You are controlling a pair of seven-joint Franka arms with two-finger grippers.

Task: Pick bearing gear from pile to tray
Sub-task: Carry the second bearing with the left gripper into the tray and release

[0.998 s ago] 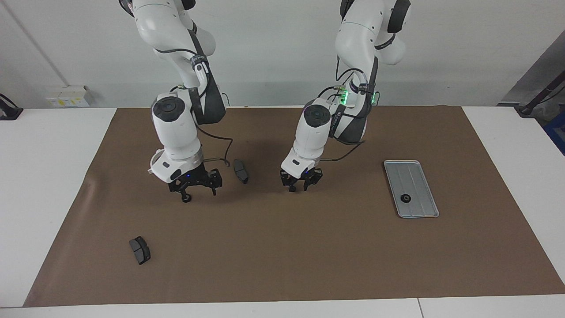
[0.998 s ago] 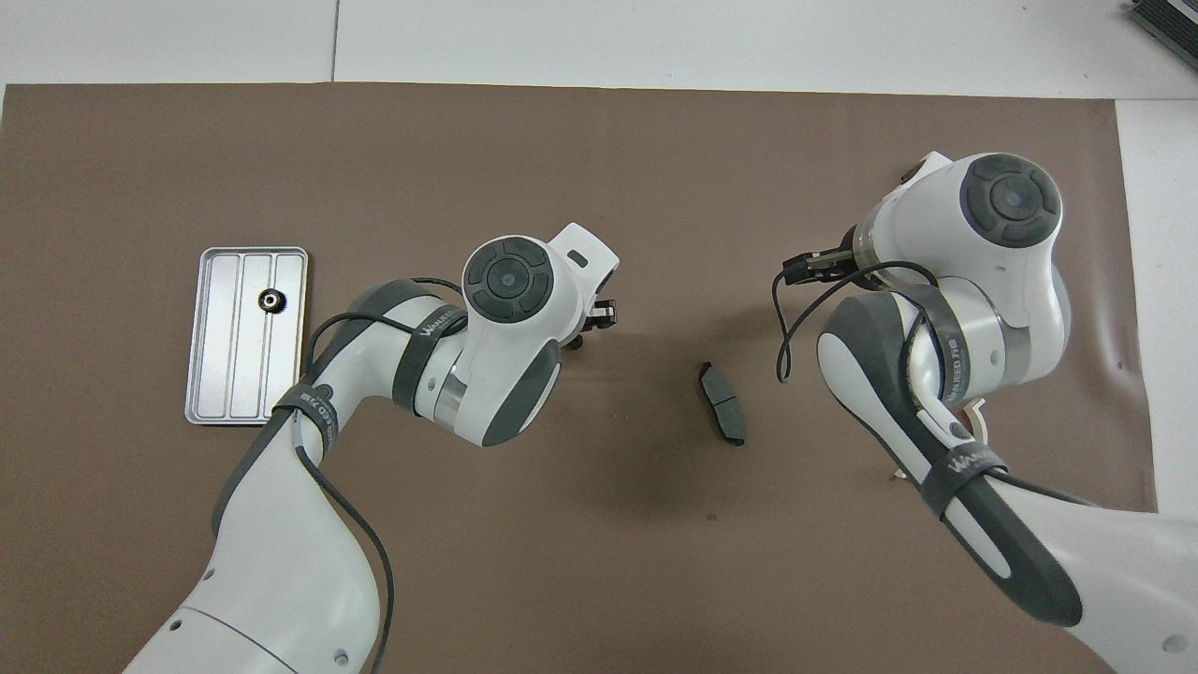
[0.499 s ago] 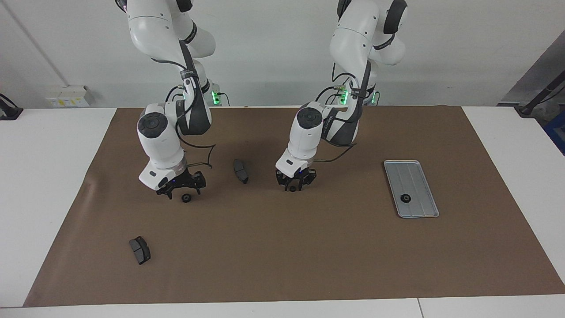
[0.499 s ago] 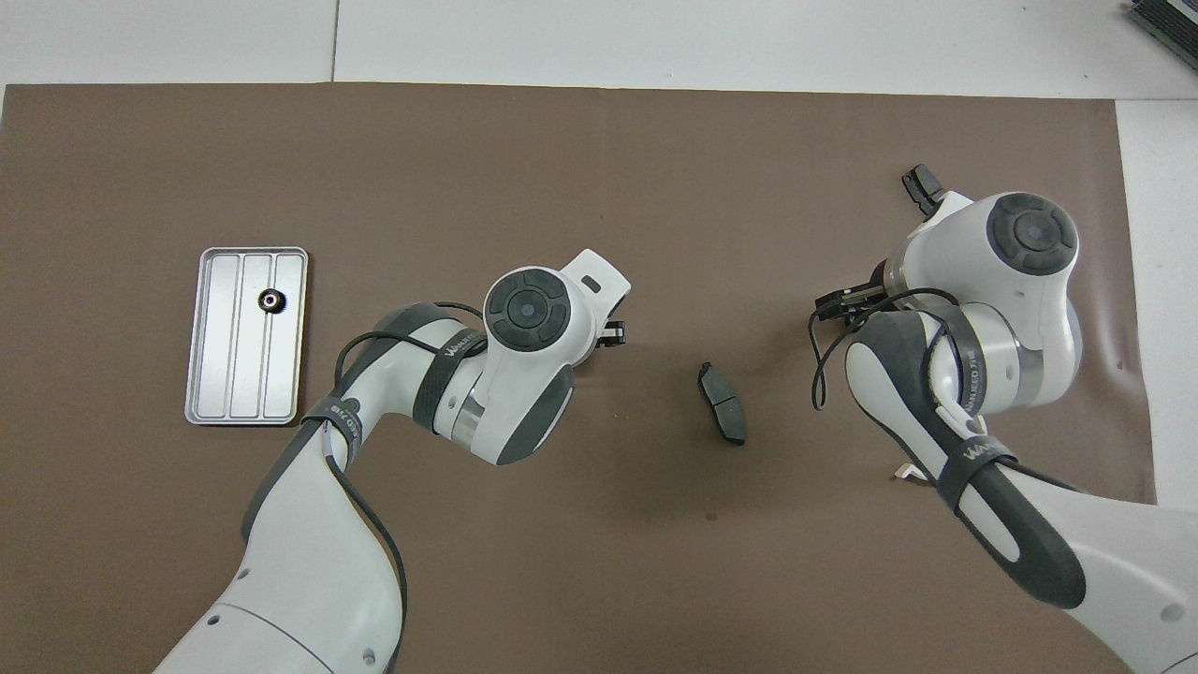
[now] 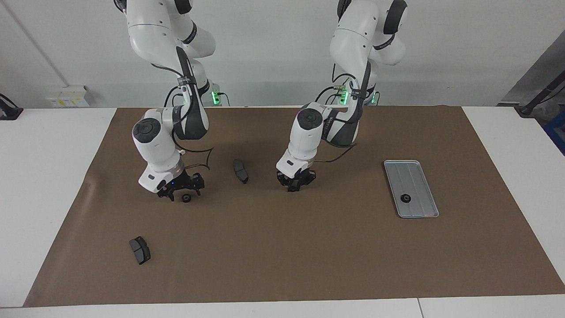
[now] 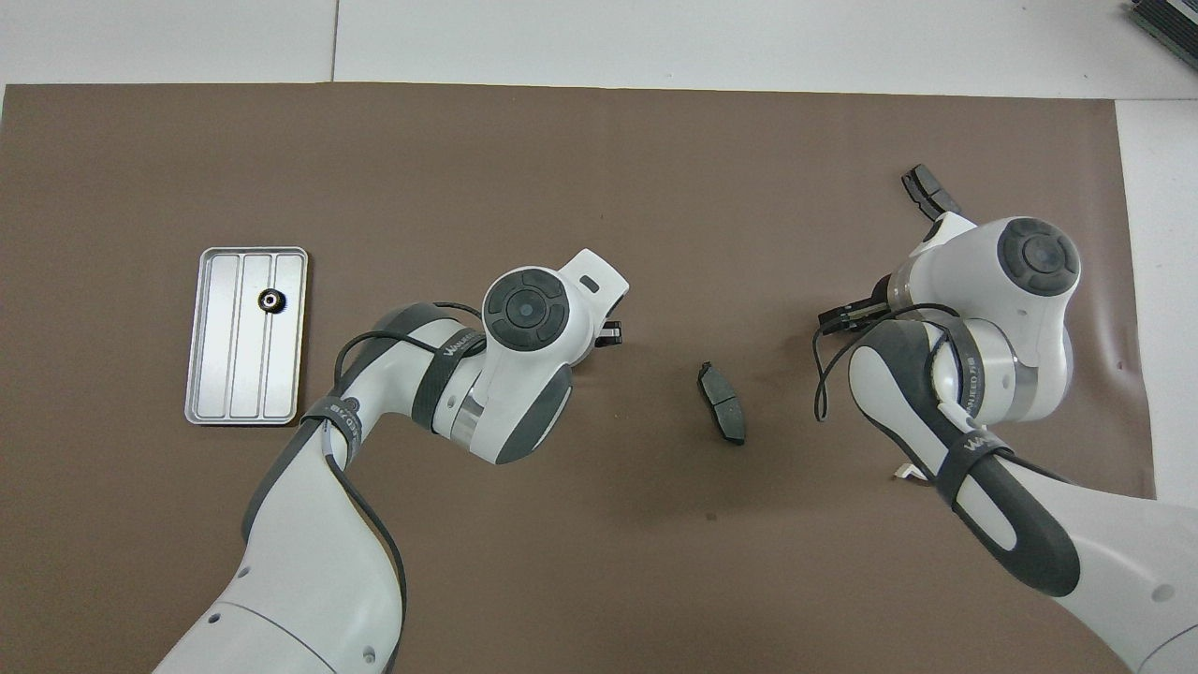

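Observation:
My left gripper (image 5: 294, 187) is down on the brown mat near the middle, its fingertips drawn together where a small black bearing gear lay; the gear is hidden between them. My right gripper (image 5: 182, 195) stands low and open toward the right arm's end, with another bearing gear (image 5: 186, 198) on the mat between its fingers. The silver tray (image 5: 415, 179) (image 6: 225, 356) lies toward the left arm's end with one gear (image 5: 404, 198) (image 6: 271, 300) in it. My left wrist mostly covers its fingertips in the overhead view.
One dark brake pad (image 5: 240, 171) (image 6: 722, 402) lies between the two grippers. Another brake pad (image 5: 140, 250) (image 6: 927, 190) lies farther from the robots at the right arm's end. A bit of a white bracket (image 6: 906, 475) peeks out under the right arm.
The left gripper's fingers have closed in on the small gear. The right gripper has sunk lower and shifted toward its own end, and its fingers have narrowed only slightly around the other gear.

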